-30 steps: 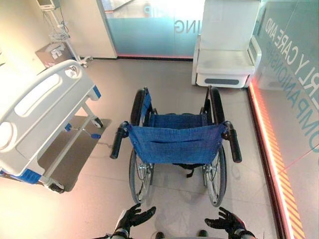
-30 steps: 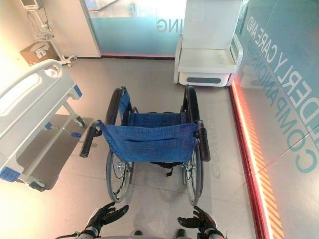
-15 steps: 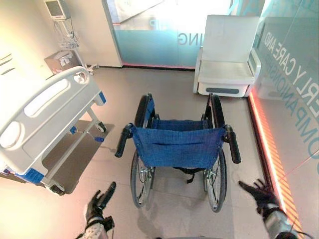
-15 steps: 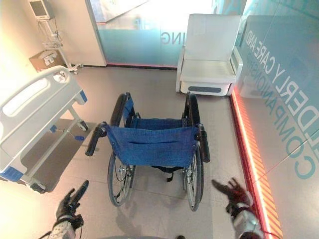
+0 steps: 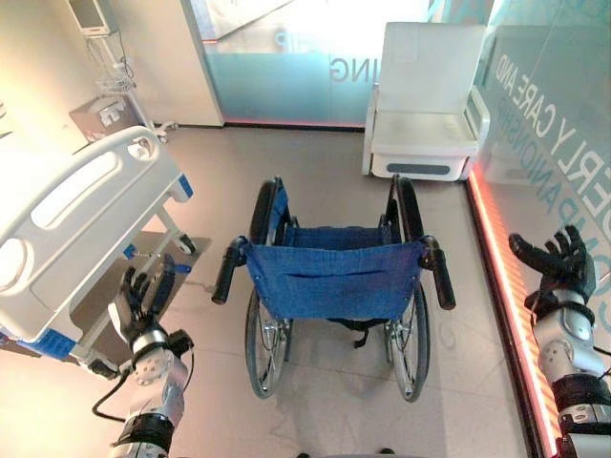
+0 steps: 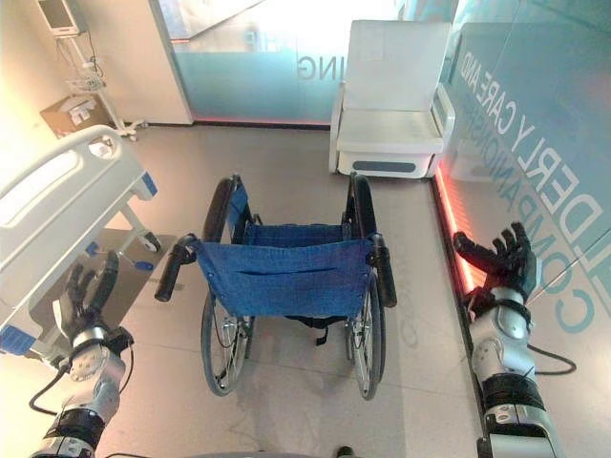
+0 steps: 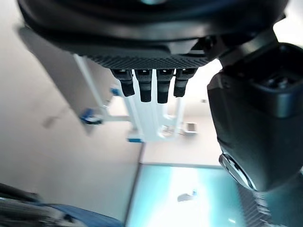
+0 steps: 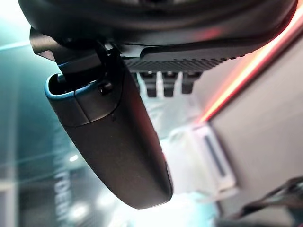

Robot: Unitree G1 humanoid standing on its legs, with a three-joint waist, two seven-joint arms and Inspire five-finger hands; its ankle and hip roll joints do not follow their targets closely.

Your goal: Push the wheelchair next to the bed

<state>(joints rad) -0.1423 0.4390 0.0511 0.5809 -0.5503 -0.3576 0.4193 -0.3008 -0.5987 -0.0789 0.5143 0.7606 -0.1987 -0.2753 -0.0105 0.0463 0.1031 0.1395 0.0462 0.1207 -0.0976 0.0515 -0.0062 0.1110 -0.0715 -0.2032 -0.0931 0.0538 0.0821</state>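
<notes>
Both hands, left hand (image 5: pixel 141 305) and right hand (image 5: pixel 558 264), have risen, fingers spread, flanking the untouched wheelchair (image 5: pixel 332 277).

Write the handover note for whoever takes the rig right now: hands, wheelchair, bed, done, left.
Left hand: open, raised at the robot's left, holding nothing.
Right hand: open, raised at the right by the glass wall, holding nothing.
Wheelchair: straight ahead, back toward the robot, both push handles free.
Bed: front left, apart from the wheelchair.
Done: nothing gripped, no push begun.
Left: take both handles, then push the chair alongside the bed.
</notes>
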